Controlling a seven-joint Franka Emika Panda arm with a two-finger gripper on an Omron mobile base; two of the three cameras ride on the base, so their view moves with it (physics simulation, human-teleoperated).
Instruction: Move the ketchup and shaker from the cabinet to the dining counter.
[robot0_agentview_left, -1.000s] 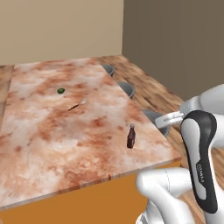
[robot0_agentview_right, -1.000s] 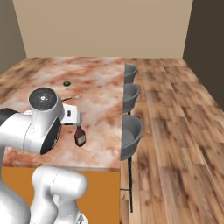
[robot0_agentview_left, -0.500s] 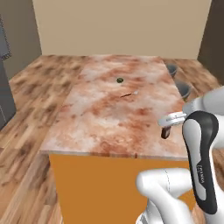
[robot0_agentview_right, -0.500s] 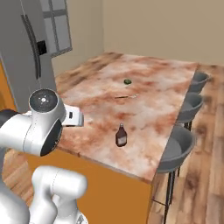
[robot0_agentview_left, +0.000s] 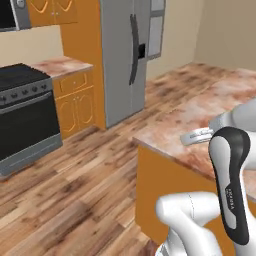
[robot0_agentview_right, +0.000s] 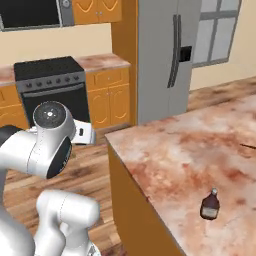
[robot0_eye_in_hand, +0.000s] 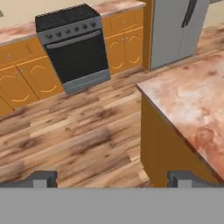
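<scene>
Marble, mottled red-brown and white, tops the dining counter (robot0_agentview_right: 170, 150), and the ketchup (robot0_agentview_right: 210, 205) stands upright on it, set in from the near edge in the right base view, with nothing touching it. That placement suggests one half of the job is finished: the bottle has been delivered and left where it cannot easily tip off.

In the hand view the claw (robot0_eye_in_hand: 113, 178) has its two dark tips standing far apart, open and empty, pointing out over the wooden floor (robot0_eye_in_hand: 74, 135) beside the counter's corner. It carries nothing because, by the look of things, the robot is between loads. The arm is folded in close to the base, a sensible posture for travelling.

Ahead lie the black stove (robot0_agentview_right: 47, 87), the low orange drawers (robot0_agentview_right: 107, 100) and the grey fridge (robot0_agentview_right: 165, 55). Orange wall cabinet doors (robot0_agentview_right: 97, 10) show above. The shaker probably waits there, so the next step is likely a drive towards it.
</scene>
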